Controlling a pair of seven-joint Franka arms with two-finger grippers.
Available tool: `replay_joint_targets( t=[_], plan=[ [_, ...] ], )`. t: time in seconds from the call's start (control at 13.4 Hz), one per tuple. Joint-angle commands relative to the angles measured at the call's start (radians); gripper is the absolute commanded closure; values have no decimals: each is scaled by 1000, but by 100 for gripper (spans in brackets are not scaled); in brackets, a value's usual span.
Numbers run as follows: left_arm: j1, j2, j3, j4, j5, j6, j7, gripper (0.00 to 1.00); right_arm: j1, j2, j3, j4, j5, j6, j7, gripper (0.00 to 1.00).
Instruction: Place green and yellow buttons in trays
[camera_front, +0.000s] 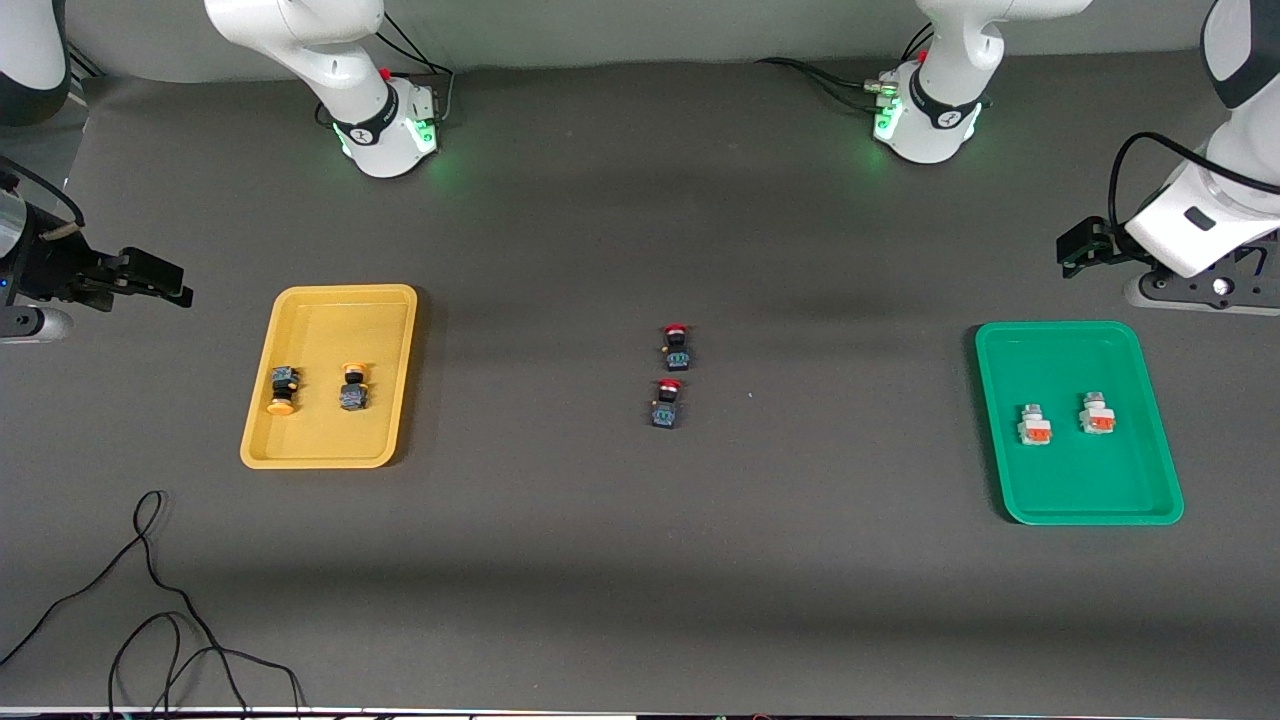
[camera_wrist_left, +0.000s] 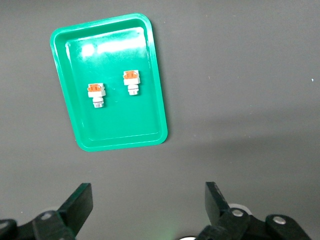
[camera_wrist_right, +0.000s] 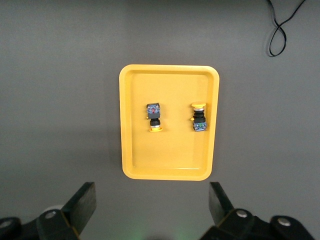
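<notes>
Front view shows my work looking done: both yellow-capped buttons (camera_front: 283, 390) (camera_front: 353, 386) lie in the yellow tray (camera_front: 262, 440), and both white buttons with orange faces (camera_front: 1034, 425) (camera_front: 1096, 413) lie in the green tray (camera_front: 1090, 505). Two red-capped buttons (camera_front: 677, 347) (camera_front: 667, 403) lie on the bare desk (camera_front: 640, 560) midway between the trays, well apart from either end effector, and I judge they should be left there.

My right end effector (camera_wrist_right: 152, 210) hangs spread and empty, with the yellow tray below and ahead of it. My left end effector (camera_wrist_left: 148, 207) is likewise spread and empty, the green tray ahead of it. Both arms wait.

If I had to reseat one, I'd expect these buttons to be light, rigid and a bit slick on the round caps, so I'd pinch the squarer body across its flat sides.
</notes>
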Motion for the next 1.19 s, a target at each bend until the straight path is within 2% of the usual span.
replay_joint_targets(
  t=[0.0, 1.12],
  plan=[
    [40, 54, -17, 92, -12, -29, 18, 0, -4, -10, 6, 1, -21, -2, 22, 0],
    [69, 68, -17, 99, -16, -35, 35, 0, -4, -8, 7, 1, -19, -2, 22, 0]
  ],
)
